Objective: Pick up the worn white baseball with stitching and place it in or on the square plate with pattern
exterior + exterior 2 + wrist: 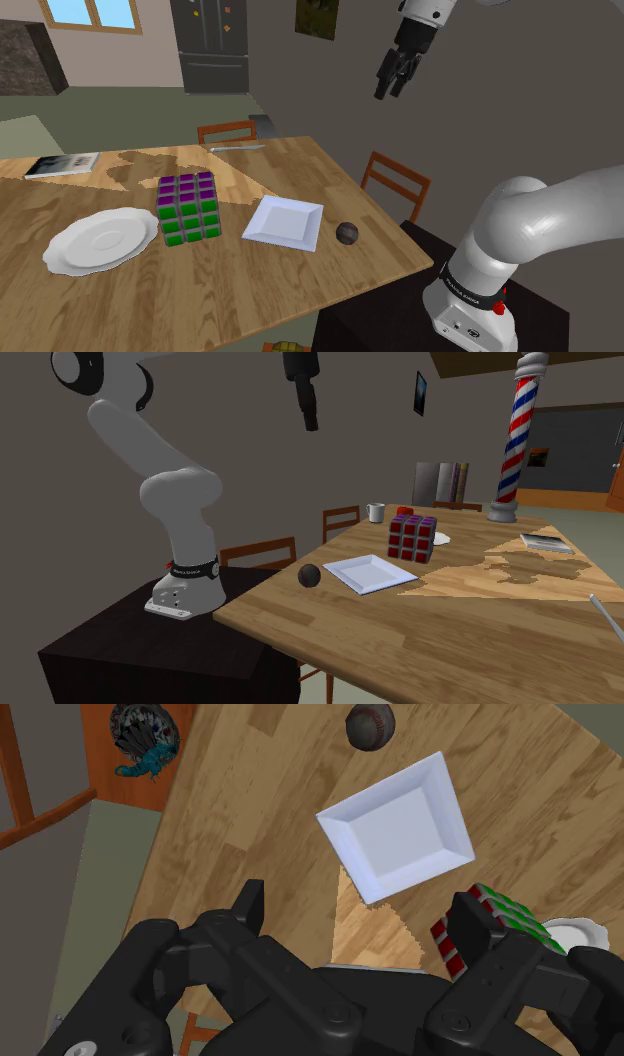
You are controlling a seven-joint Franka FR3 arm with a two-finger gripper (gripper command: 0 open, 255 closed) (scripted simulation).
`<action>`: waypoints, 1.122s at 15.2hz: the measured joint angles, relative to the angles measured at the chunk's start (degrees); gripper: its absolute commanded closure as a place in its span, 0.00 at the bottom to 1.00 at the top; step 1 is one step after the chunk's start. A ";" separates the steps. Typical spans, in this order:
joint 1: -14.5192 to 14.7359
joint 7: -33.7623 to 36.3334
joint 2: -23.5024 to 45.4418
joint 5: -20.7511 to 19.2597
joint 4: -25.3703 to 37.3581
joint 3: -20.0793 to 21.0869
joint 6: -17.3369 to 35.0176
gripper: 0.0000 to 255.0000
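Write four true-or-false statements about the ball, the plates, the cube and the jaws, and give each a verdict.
1. The ball lies on the square plate. False: it rests on the table beside the plate, apart from it.
2. The jaws are open and hold nothing. True.
3. The jaws touch the ball. False: they hang high above the table, well clear of it.
4. In the shoulder view, the coloured cube stands between the square plate and the round plate. True.
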 measured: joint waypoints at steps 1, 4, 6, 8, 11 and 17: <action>0.00 0.00 0.00 0.00 0.00 0.00 0.00 0.00; 0.76 -1.48 -0.81 0.42 -4.37 -0.14 3.12 0.00; 1.28 -3.38 -1.50 0.50 -8.18 -0.81 5.77 0.00; 2.03 -4.89 -1.85 0.88 -12.10 -1.01 8.88 0.00; 3.01 -7.72 -2.03 1.17 -17.74 -1.84 13.66 0.00; 5.62 -12.94 0.12 2.41 -27.78 -2.94 24.37 0.00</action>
